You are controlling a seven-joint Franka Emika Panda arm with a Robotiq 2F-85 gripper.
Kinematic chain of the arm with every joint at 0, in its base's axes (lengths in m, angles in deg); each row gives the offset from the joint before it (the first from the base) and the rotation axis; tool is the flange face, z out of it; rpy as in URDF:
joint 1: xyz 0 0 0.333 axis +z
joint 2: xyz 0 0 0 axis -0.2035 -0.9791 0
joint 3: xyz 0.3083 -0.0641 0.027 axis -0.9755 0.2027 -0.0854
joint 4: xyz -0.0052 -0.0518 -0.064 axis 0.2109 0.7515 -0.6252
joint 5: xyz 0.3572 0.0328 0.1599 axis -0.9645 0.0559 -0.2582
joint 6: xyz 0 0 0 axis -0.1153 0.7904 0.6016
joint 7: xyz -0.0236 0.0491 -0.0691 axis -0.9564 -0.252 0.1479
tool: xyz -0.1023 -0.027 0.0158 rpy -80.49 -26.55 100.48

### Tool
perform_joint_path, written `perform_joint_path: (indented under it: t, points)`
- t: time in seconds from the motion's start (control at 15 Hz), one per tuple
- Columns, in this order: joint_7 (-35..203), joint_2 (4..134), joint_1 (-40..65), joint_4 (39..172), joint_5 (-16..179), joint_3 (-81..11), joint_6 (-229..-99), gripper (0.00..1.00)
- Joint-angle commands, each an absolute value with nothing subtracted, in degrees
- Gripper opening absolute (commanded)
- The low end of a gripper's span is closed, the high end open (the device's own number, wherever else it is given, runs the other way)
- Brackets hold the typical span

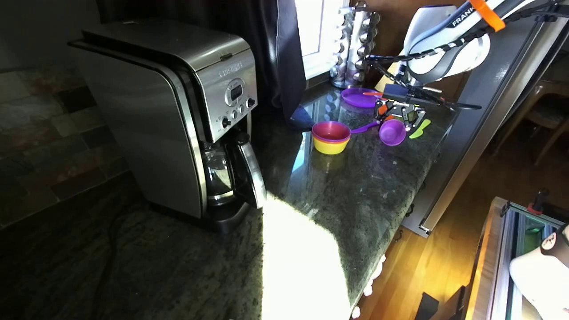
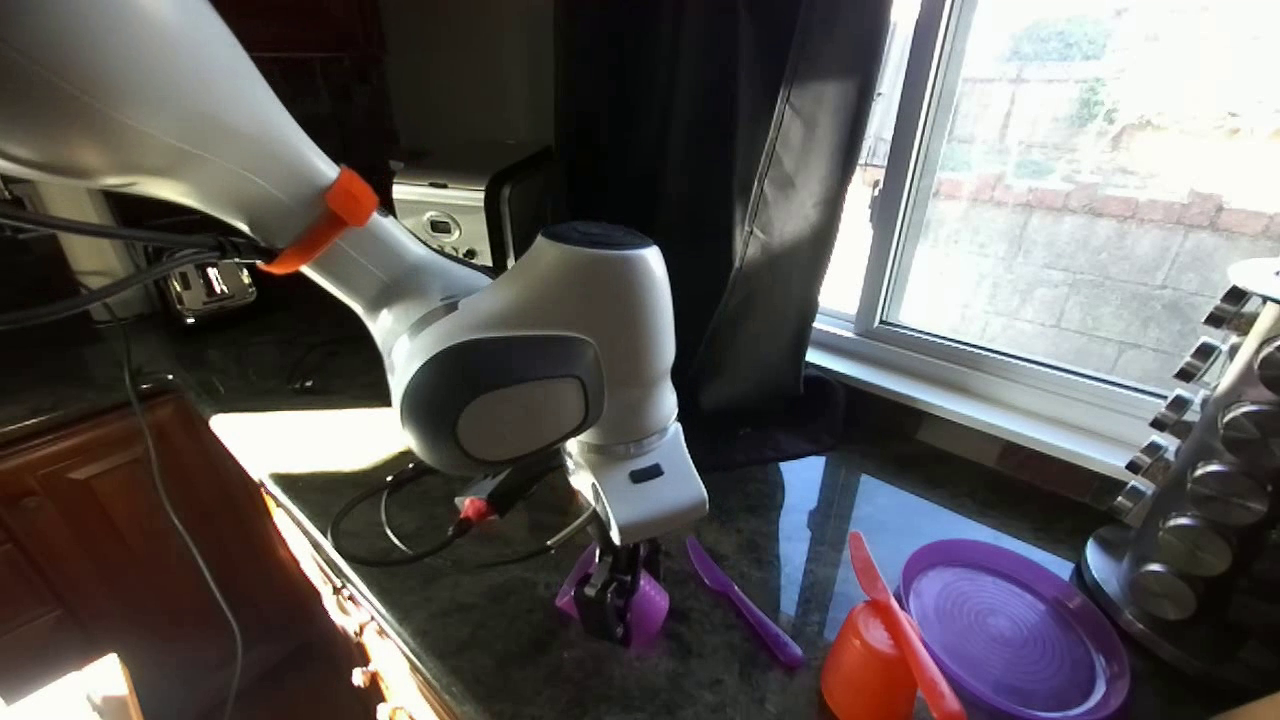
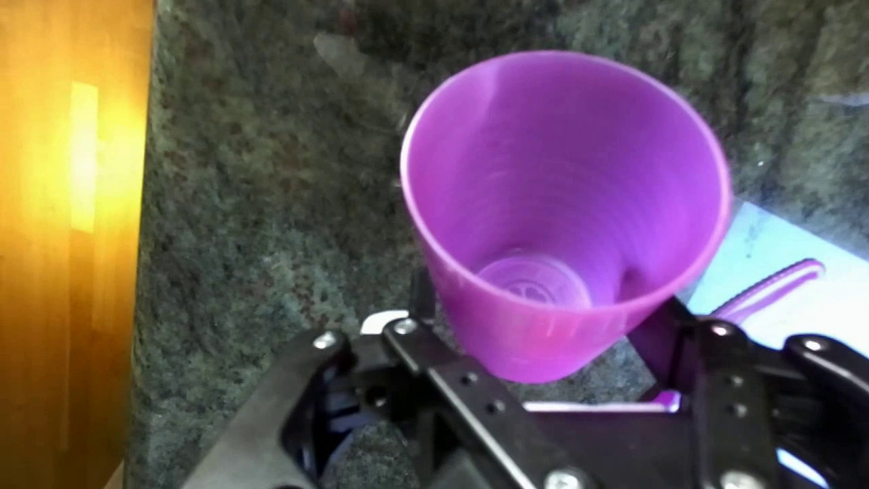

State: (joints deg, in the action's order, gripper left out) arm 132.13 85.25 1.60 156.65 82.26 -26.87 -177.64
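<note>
Count, on the desk (image 1: 369,178): cups, 2, namely a purple cup (image 3: 563,197) and an orange cup (image 2: 868,665); knives, 2, a purple knife (image 2: 748,608) and an orange knife (image 2: 908,635); green utensil (image 1: 419,129), 1; purple plate (image 2: 1005,630), 1; coffee maker (image 1: 155,111), 1; bowls, a single stack (image 1: 331,144) in red and yellow, number nested not readable.

Pose: my arm (image 2: 540,370) extends from the upper left in an exterior view, bends at the wrist and points the end effector (image 3: 543,316) down toward the desk. I am grasping the purple cup, a finger on either side; its wall dents inward at the right-hand finger in the wrist view. It is tilted between my fingers, near the purple knife. The orange cup stands inverted beside the purple plate.

Obscured: my linkage covers much of the purple cup in an exterior view; cannot tell whether its base touches the desk. Purple knife partly hidden behind a finger in the wrist view. Green utensil too small to identify. Spice rack (image 2: 1210,490) cut off at the frame's edge.
</note>
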Motion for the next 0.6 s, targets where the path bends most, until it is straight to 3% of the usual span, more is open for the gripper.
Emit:
perform_joint_path:
  t: [0.0, 0.07, 0.13, 0.2, 0.33, 0.53]
  points:
    - [140.0, 86.5, 1.5, 158.9, 89.3, -27.9, -179.1, 0.44]
    - [141.1, 86.5, 1.5, 158.8, 90.2, -28.1, -178.8, 0.48]
    - [141.9, 86.5, 1.5, 158.7, 90.8, -28.2, -178.5, 0.74]
    - [142.2, 86.5, 1.5, 158.6, 91.0, -28.4, -178.4, 0.93]
    - [142.2, 86.7, 1.6, 158.9, 90.9, -28.6, -177.7, 1.00]
    - [140.4, 87.0, 1.5, 159.1, 89.2, -28.6, -177.8, 1.00]
